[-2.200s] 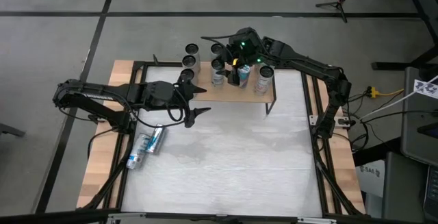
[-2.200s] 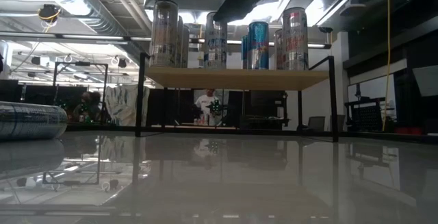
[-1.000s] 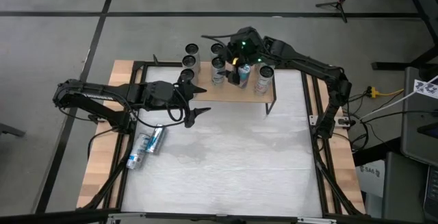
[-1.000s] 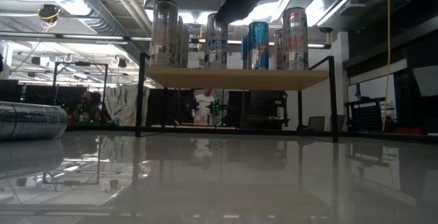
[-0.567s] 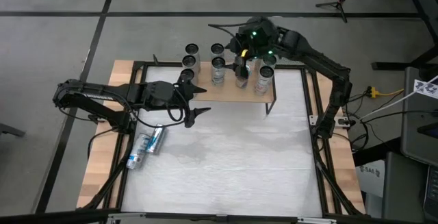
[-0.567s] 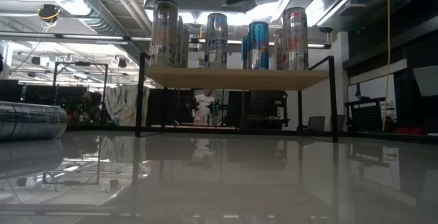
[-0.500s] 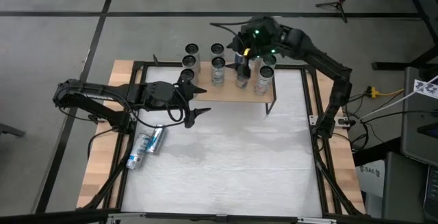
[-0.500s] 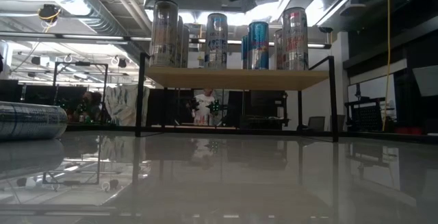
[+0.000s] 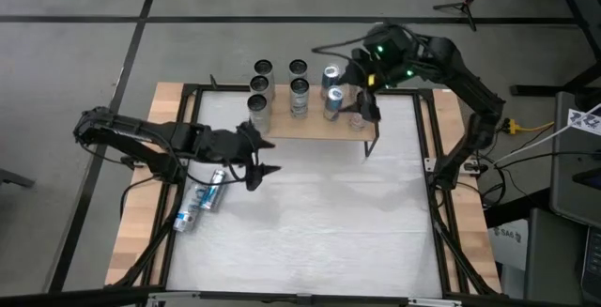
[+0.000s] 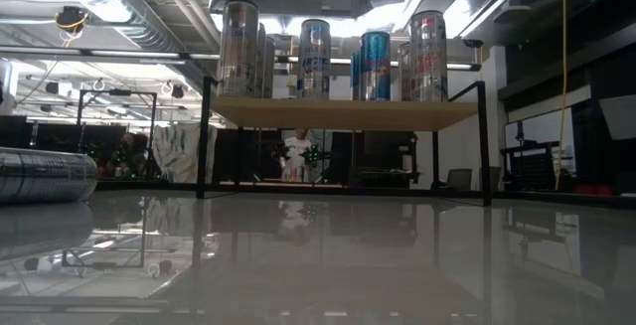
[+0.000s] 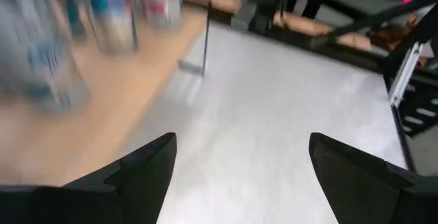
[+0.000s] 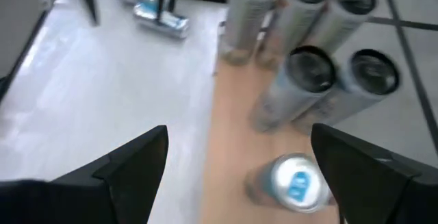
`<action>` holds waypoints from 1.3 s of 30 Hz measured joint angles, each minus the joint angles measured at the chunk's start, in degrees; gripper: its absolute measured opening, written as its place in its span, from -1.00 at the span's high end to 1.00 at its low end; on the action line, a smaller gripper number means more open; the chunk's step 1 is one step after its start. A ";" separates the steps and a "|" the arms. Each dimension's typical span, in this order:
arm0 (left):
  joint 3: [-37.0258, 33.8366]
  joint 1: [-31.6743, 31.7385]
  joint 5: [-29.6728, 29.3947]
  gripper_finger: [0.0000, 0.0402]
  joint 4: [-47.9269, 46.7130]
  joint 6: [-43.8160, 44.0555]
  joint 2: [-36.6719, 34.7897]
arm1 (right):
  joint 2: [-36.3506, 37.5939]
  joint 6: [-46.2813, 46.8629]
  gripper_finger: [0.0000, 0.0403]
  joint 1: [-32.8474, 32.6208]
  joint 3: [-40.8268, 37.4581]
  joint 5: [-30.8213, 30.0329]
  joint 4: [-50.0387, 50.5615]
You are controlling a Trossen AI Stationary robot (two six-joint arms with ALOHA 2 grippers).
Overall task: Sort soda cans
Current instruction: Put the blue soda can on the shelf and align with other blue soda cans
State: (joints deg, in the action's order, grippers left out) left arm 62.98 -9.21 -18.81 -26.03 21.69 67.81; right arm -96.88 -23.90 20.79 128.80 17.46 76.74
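Soda cans (image 9: 299, 93) stand on the shelf (image 9: 310, 125) just beside the released, empty right claw (image 9: 362, 112).

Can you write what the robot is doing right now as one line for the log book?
left gripper: open, empty, above two lying cans | right gripper: open, empty, over shelf | standing cans: on shelf

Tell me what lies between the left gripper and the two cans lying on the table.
Nothing: in the high view only bare white table separates the open left gripper from the lying cans.
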 joint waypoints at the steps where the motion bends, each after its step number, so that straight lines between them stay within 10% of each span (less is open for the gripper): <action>1: 0.00 -0.67 0.00 -0.63 -2.08 2.76 0.00 | 0.61 -0.01 -0.77 -0.92 -0.54 -0.01 0.26; 16: 0.00 -9.98 4.79 -0.63 -25.40 34.94 0.00 | 8.22 2.54 -0.77 -13.41 -17.31 -3.75 -2.03; 39: 0.07 -12.29 6.50 -0.63 -47.91 63.77 1.19 | 33.29 20.30 -0.77 -22.66 -74.49 -3.35 -48.27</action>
State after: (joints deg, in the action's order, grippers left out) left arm 63.05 -21.50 -12.31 -73.95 85.46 69.00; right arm -63.59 -3.60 -1.88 54.32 14.11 28.47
